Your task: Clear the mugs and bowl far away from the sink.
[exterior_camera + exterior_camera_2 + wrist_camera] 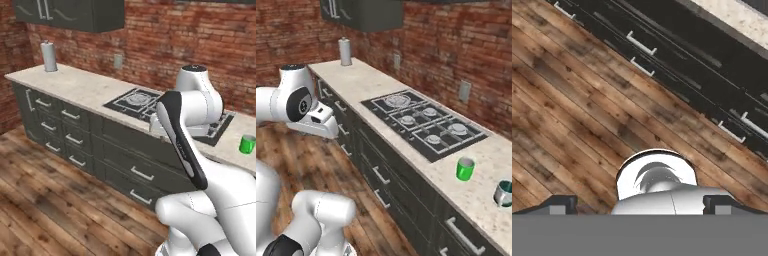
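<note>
Arm: the white Franka arm with dark joints rises from the lower right of the left base view and from the lower left of the right base view; its hand point(318, 120) hangs over the floor in front of the cabinets, pointing down.
Jaws: two small dark finger tips point(559, 204) sit at the bottom corners of the hand view, wide apart, so the jaws stand spread with nothing between them.
Bright green mug: this small handled mug point(465, 168) stands upright on the pale speckled stone tabletop point(371, 85), just beside the stovetop at its 4 o'clock corner in the right base view; in the left base view it point(247, 144) shows at 3 o'clock, past the arm.
Silvery-white mug: this mug with a dark teal inside point(503, 193) stands upright at the right edge of the right base view, near the green mug, at its 4 o'clock.
Stovetop: the black gas stovetop with pale burner grates point(423, 122) is set into the tabletop between the mugs and the far end.
Paper roll: a grey upright roll on a stand point(345, 51) stands at the far end of the tabletop, well apart from the mugs.
Cabinets: dark grey-green drawer fronts with silver bar handles point(70, 132) run under the tabletop.
Floor: brown wooden planks point(577, 100) lie below the hand.
Wall: red brick point(456, 45) with a grey wall cabinet point(368, 14) at 12 o'clock.
</note>
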Controlling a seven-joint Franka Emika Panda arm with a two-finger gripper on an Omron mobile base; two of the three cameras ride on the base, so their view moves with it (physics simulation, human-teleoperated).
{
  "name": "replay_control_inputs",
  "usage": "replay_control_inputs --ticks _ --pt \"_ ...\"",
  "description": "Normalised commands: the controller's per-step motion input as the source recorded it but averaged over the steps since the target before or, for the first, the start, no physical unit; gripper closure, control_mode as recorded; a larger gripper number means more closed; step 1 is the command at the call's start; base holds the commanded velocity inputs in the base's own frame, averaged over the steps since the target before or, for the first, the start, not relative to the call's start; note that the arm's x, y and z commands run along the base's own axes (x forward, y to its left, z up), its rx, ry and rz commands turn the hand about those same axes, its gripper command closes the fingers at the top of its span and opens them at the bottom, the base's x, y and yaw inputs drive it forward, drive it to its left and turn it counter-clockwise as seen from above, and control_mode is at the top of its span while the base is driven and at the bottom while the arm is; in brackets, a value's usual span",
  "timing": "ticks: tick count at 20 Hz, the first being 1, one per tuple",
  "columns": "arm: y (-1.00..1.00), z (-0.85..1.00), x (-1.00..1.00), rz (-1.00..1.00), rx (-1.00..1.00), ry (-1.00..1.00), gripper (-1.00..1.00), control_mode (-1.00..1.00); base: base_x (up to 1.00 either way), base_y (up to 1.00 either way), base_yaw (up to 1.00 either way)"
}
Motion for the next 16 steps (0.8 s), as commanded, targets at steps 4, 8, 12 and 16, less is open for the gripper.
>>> replay_control_inputs --ticks 4,8,12,16 --pt "0.00 0.00 0.00 0.00 0.00 0.00 -1.00 1.00 -0.04 0.00 1.00" --pt "0.00 0.00 0.00 0.00 0.00 0.00 -1.00 1.00 0.00 0.00 1.00" --pt "0.00 0.00 0.00 0.00 0.00 0.00 -1.00 1.00 0.01 0.00 1.00" --pt "0.00 0.00 0.00 0.00 0.00 0.00 -1.00 1.00 0.09 0.00 0.99"
